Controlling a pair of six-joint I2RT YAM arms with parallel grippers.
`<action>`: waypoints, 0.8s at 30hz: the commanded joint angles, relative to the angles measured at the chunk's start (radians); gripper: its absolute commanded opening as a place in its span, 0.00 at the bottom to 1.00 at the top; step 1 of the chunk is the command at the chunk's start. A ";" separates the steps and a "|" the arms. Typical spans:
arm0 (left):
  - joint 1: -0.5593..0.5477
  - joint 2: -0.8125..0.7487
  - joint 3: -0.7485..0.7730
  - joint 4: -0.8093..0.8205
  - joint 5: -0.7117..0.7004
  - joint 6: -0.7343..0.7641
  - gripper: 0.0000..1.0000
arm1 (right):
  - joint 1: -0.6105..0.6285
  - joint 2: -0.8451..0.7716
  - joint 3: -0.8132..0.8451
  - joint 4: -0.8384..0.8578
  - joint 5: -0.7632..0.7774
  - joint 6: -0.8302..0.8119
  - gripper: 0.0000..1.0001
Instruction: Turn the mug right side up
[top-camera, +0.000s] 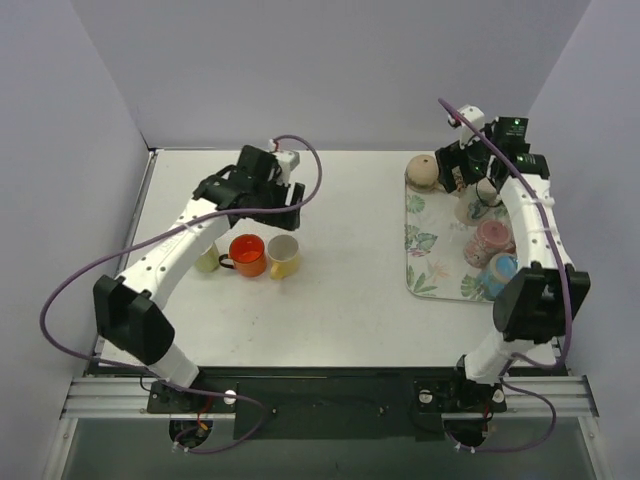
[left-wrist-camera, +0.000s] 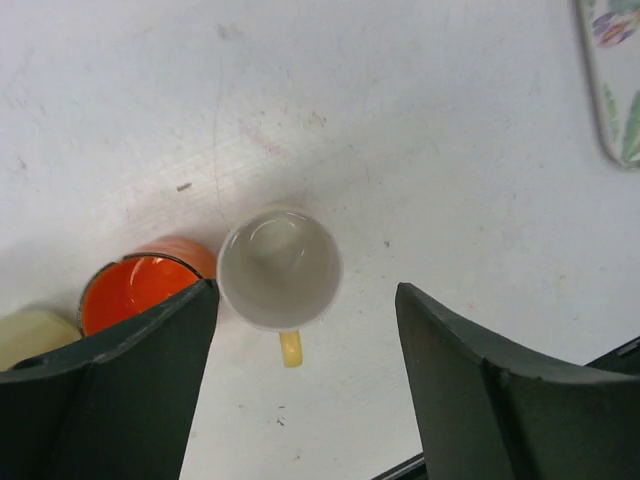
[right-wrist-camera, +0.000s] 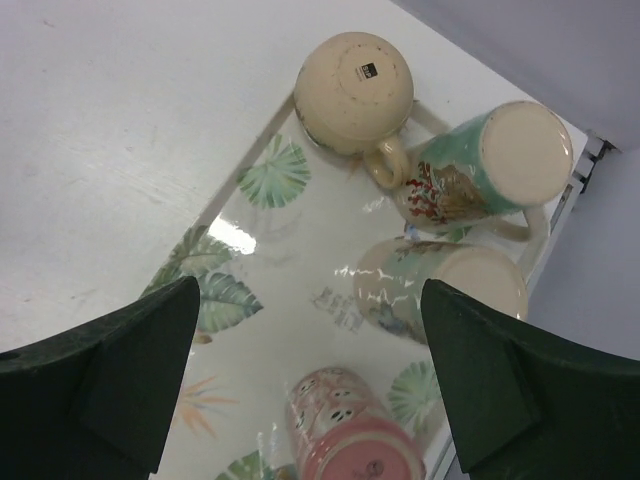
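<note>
Since the yellow-handled mug (left-wrist-camera: 280, 268) is already sitting mouth up on the counter (left-wrist-camera: 450, 120), toward the left edge next to an orange mug (left-wrist-camera: 135, 290) and a yellowish mug (left-wrist-camera: 28, 335), I'd call that one done. The left gripper (left-wrist-camera: 305, 300) hangs right above it with its jaws spread wide. There's a finger on either side and neither is touching, so it's holding nothing.

The real work is over on the flowery tray (right-wrist-camera: 250, 190) in the far right corner. A cream mug (right-wrist-camera: 353, 92), a tall green mug (right-wrist-camera: 495, 165), a pale patterned mug (right-wrist-camera: 440, 285) and a pink mug (right-wrist-camera: 350, 430) all look base up there. They're packed close, and the cream one's handle is just about touching the green one. The right gripper (right-wrist-camera: 310, 290) hovers over the tray, jaws wide too, empty. Can't tell which mug it's going for, tbh.

So my read is we're at the pick-the-next-mug step. The right gripper needs to drop onto one mug and close on its wall or handle without bumping the neighbours. Then it has to lift it clear, flip it and set it down mouth up. The tight spacing is the annoying part. The cream mug at the tray's far corner looks easiest to reach.
</note>
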 joint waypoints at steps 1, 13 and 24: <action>0.153 -0.116 -0.026 0.218 0.240 0.131 0.83 | 0.026 0.220 0.183 -0.163 0.053 -0.183 0.87; 0.312 0.054 0.044 0.185 0.355 0.128 0.88 | 0.053 0.576 0.508 -0.147 0.160 -0.243 0.81; 0.350 0.079 0.086 0.146 0.341 0.138 0.88 | 0.040 0.692 0.530 -0.100 0.161 -0.294 0.81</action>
